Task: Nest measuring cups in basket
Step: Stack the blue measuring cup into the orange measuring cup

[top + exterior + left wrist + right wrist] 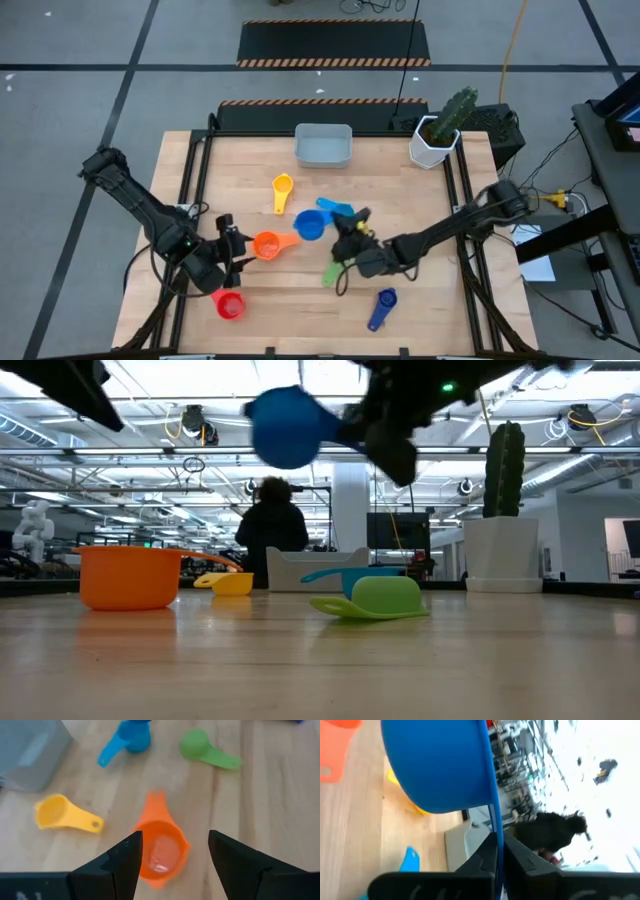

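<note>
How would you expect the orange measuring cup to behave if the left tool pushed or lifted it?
The orange measuring cup looks like thin plastic, so probably light and stiff. Upright on smooth wood, it would likely slide rather than roll. Its short handle might make it swivel between the open left tool.

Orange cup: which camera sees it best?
The left wrist view: the orange cup fills the middle, between the open left claw fingers. The high view shows it small; the low view shows its side; the right wrist view catches just a corner.
</note>
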Motion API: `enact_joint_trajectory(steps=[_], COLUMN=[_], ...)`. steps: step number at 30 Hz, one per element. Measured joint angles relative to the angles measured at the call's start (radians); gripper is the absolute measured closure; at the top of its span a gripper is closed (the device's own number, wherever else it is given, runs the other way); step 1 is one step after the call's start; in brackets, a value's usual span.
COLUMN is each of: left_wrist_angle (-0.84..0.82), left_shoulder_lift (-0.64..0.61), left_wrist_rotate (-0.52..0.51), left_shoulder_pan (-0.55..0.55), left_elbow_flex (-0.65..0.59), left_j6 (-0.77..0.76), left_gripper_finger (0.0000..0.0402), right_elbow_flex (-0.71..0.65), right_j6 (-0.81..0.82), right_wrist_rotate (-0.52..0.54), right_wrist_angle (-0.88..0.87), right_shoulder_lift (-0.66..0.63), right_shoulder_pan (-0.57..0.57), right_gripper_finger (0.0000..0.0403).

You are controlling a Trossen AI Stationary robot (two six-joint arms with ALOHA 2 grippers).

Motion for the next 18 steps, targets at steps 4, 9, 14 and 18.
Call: enact_joint_trajectory(steps=[4,9,14,18], left_wrist_angle=[-0.011,-0.061,-0.123,-0.158], left_shoulder_lift=[0.045,0.096,0.092,0.078], left_wrist_rotate=[0.014,0.022,0.022,0.020], left_shoulder_pan=[-0.028,-0.047,-0.082,-0.120], left_elbow_flex=[0.000,0.000,0.000,0.000], left_j6=[-0.059,-0.135,-0.222,-0.264], left_gripper_finger=[0.0172,0.0172,0.0172,0.0172], right_elbow_flex=[0.100,0.185,0.231,0.255], right_j6=[-0.151,-0.239,-0.318,-0.377], right_wrist_rotate=[-0.008,-0.097,-0.167,-0.248], right_wrist_angle=[0.047,0.054,0.173,0.228], right_shoulder_lift=[0.119,0.221,0.286,0.325], right_shoulder_pan=[-0.003,-0.011,-0.032,-0.060], right_gripper_finger=[0.0403,0.0403,0.0403,0.0403])
